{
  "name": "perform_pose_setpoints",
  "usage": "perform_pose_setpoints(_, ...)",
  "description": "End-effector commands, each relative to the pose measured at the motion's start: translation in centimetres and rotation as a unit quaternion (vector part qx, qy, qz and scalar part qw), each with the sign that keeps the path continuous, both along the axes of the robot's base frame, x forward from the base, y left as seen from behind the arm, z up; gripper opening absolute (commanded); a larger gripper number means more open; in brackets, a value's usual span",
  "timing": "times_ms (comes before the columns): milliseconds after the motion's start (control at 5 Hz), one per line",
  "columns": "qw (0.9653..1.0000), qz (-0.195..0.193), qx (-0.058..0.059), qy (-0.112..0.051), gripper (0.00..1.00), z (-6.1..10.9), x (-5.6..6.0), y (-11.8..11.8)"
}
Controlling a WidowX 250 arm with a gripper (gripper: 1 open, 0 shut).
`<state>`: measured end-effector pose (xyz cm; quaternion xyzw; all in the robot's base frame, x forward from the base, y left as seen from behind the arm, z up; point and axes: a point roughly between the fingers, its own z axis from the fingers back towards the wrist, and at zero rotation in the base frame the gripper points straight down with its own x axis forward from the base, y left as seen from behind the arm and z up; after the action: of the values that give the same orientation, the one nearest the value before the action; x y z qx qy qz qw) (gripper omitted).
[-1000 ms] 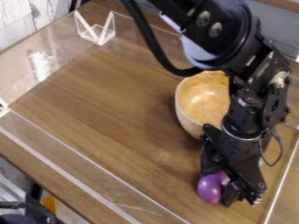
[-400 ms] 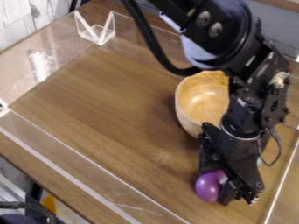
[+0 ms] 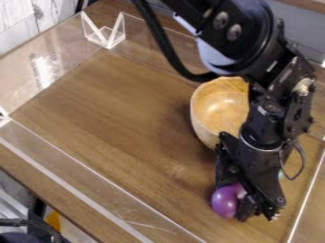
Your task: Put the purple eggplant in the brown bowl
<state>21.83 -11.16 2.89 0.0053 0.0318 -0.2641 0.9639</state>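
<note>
The purple eggplant [image 3: 229, 201] lies on the wooden table near the front right edge, its glossy rounded end showing. My gripper [image 3: 244, 201] points straight down over it. The black fingers [image 3: 264, 206] stand on both sides of the eggplant and rest against it, so the gripper is shut on it at table level. The far part of the eggplant is hidden behind the fingers. The brown bowl [image 3: 214, 112] stands just behind the gripper, empty, with its right side covered by the arm.
A clear plastic wall [image 3: 76, 161] runs along the table's left and front edges. A small clear stand [image 3: 105, 28] sits at the back left. Bare wooden table [image 3: 114, 104] stretches left of the bowl. The black arm [image 3: 235, 38] reaches in from the top.
</note>
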Motion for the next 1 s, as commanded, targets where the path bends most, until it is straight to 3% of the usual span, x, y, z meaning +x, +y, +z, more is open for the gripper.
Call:
perform_pose_setpoints(0,0.9992,-0.003,-0.013,-0.037,0.00,1.9,1.0,-0.5)
perform_pose_setpoints(800,0.9988,-0.008,-0.006,-0.048,0.00,2.9,1.2,-0.3)
